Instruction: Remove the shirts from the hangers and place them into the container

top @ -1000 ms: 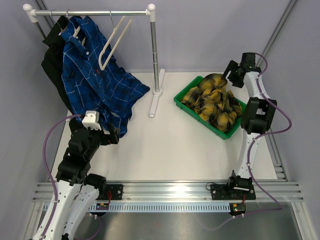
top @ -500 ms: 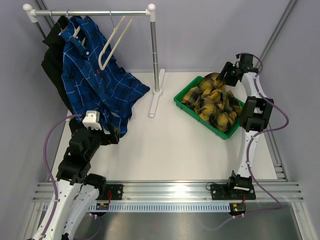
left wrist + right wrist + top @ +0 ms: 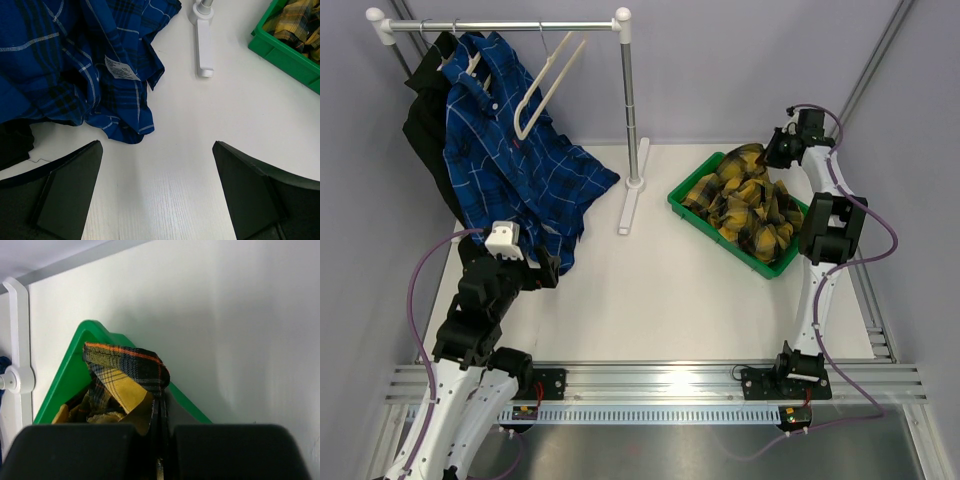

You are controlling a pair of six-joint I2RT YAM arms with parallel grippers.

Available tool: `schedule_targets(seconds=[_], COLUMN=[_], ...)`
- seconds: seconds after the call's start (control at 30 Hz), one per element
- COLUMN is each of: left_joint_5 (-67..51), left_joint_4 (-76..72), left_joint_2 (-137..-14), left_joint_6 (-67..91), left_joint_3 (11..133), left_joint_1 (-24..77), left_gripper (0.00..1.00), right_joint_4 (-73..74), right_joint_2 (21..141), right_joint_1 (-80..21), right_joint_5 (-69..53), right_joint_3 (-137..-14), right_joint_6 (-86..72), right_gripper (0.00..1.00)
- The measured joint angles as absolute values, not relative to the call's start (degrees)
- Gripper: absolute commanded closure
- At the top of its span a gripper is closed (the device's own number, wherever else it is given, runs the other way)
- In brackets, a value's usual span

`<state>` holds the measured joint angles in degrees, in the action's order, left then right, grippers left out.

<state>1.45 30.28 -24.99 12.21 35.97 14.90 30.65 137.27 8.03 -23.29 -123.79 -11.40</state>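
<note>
The yellow-and-grey plaid shirt (image 3: pixel 745 200) lies bunched in the green container (image 3: pixel 682 203) at the back right. My right gripper (image 3: pixel 775 150) hangs over the container's far corner, shut on a raised fold of that plaid shirt (image 3: pixel 125 370), at the gripper (image 3: pixel 161 400) seam. The blue shirt (image 3: pixel 510 170) hangs from a white hanger (image 3: pixel 470 65) on the rail, its tail on the table. A black shirt (image 3: pixel 420 130) hangs behind it. An empty white hanger (image 3: pixel 545 95) dangles beside them. My left gripper (image 3: pixel 157 145) is open above bare table, just short of the blue shirt's hem (image 3: pixel 120 130).
The metal rail (image 3: pixel 500 25) with white caps stands on an upright post (image 3: pixel 632 110) with a white foot (image 3: pixel 204 45) between the blue shirt and the container (image 3: pixel 280 45). Grey walls close in the back and sides.
My right gripper has shifted a little toward the container's far corner and shut on a fold of the plaid shirt. The left arm has not moved.
</note>
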Motion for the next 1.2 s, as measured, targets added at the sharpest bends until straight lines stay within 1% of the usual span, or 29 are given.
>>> schedule_targets(seconds=[0.1,0.33,0.53,0.9,1.2], left_joint_5=[1.45,1.43,0.64,-0.30,-0.89], left_joint_4=[30.28,30.28,30.28,30.24,30.24], left_joint_2=[-24.97,-24.86,-24.69,-24.36,-24.36], left_joint_6=[12.14,12.05,12.08,12.08,12.08], left_joint_3=[35.97,35.97,35.97,35.97,35.97], left_joint_1=[14.90,14.90,14.90,14.90,14.90], left_gripper=[0.01,0.01,0.01,0.01,0.01], right_joint_4=[30.33,29.76,30.33,37.67,47.88], right_joint_2=[134.41,123.33,117.47,118.83,132.16], right_joint_1=[7.16,2.33,-1.58,-5.96,-6.72], right_joint_5=[-22.48,-18.48,-14.44,-9.82,-7.77], right_joint_3=[-119.96,-111.28,-107.59,-104.31,-112.57], right_joint_6=[-10.07,-6.59,-3.64,-1.56,-1.39], right_gripper=[1.00,1.00,1.00,1.00,0.98])
